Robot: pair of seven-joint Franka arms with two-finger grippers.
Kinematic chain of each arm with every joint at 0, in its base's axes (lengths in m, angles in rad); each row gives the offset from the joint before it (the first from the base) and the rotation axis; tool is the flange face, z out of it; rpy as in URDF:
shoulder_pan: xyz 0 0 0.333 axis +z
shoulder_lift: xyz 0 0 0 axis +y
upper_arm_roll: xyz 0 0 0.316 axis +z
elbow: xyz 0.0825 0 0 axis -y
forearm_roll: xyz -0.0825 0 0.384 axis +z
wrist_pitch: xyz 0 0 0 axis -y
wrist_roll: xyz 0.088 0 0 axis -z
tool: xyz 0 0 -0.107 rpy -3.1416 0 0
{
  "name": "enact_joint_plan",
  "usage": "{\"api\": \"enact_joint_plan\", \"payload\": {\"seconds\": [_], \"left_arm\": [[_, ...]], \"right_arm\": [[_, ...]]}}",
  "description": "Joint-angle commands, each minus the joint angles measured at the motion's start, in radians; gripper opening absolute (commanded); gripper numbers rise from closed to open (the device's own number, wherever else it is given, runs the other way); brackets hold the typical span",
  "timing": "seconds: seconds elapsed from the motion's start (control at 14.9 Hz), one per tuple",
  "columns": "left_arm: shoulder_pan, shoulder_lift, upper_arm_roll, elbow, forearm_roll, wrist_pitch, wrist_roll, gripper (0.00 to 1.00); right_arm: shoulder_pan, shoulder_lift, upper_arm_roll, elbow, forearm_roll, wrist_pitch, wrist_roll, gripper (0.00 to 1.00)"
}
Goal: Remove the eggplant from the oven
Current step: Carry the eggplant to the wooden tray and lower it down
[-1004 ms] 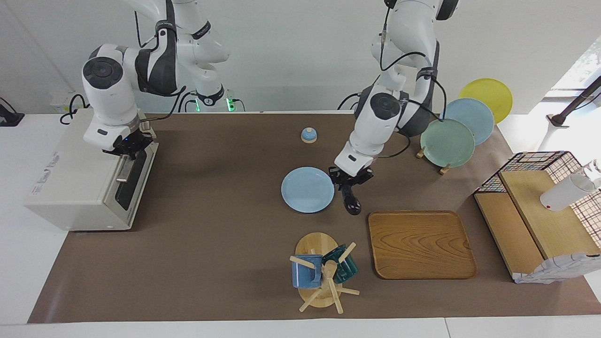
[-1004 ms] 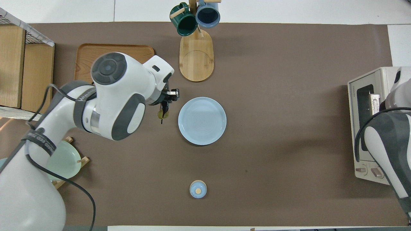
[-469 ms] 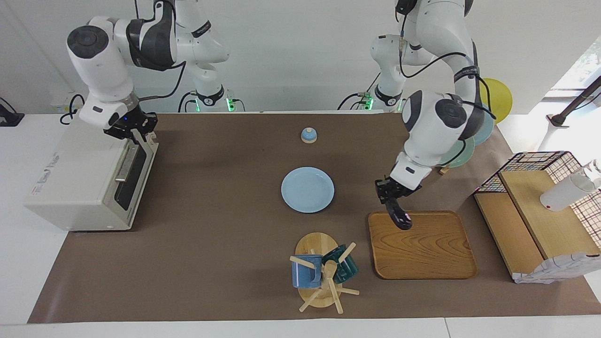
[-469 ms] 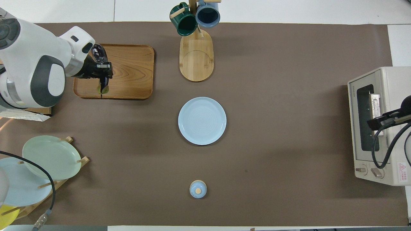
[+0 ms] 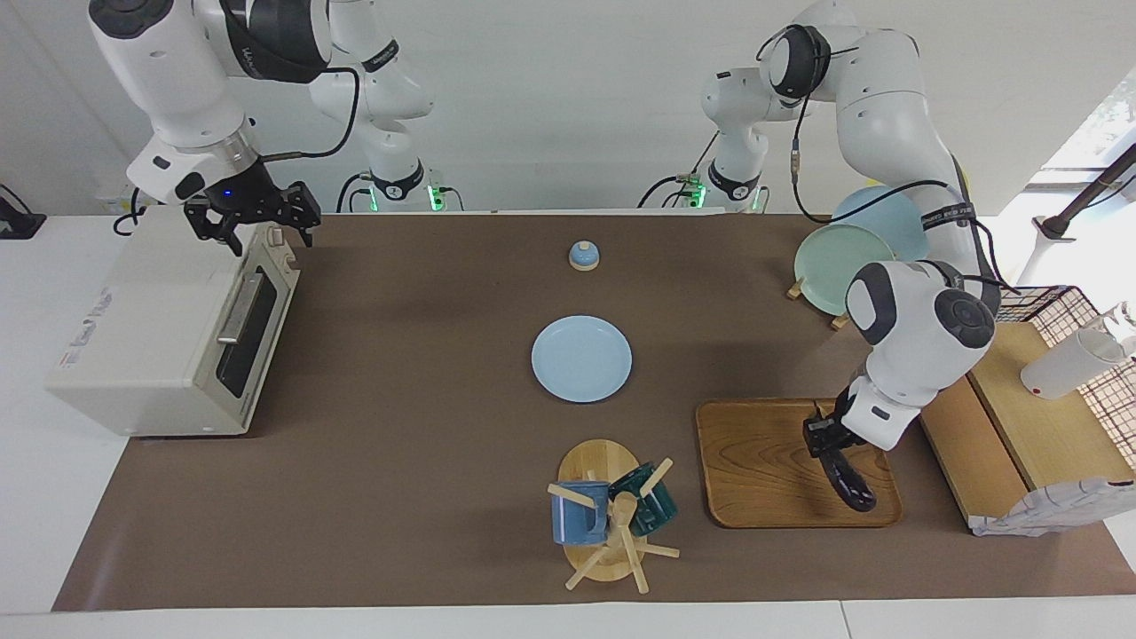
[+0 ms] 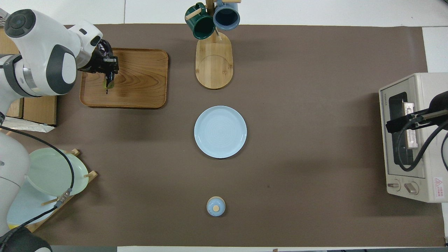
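Observation:
The dark purple eggplant hangs from my left gripper, which is shut on its upper end. It is over the wooden tray, low, near the tray's corner toward the left arm's end. In the overhead view the eggplant points out of the left gripper over the tray. The cream-white oven stands at the right arm's end with its dark glass door shut. My right gripper is open and empty above the oven's top front edge; it also shows over the oven in the overhead view.
A light blue plate lies mid-table. A mug tree with two mugs stands farther from the robots. A small blue bell sits nearer to them. A plate rack and a wooden shelf with a wire basket stand at the left arm's end.
My left gripper carried the eggplant from beside the blue plate to over the wooden tray and lowered it. My right gripper rose from the oven door to above the oven's top edge.

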Motion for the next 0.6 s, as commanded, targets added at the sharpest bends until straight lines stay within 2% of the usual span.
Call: {"api": "enact_joint_plan", "payload": {"seconds": [0.0,0.2,0.54], "left_arm": [[-0.016,0.004,-0.002,-0.029,0.032,0.063,0.002,0.0],[-0.024,-0.012,-0.002,-0.078,0.034,0.067,0.006,0.0],[-0.026,-0.034,-0.001,-0.107,0.032,0.035,0.041,0.0]], "right_arm": [[-0.004,0.026,0.007,0.039,0.023,-0.02,0.02,1.0],[0.048,0.097,-0.036,0.134,0.014,-0.073,0.022,1.0],[0.048,0.106,-0.037,0.147,0.012,-0.075,0.063,1.0]]}}
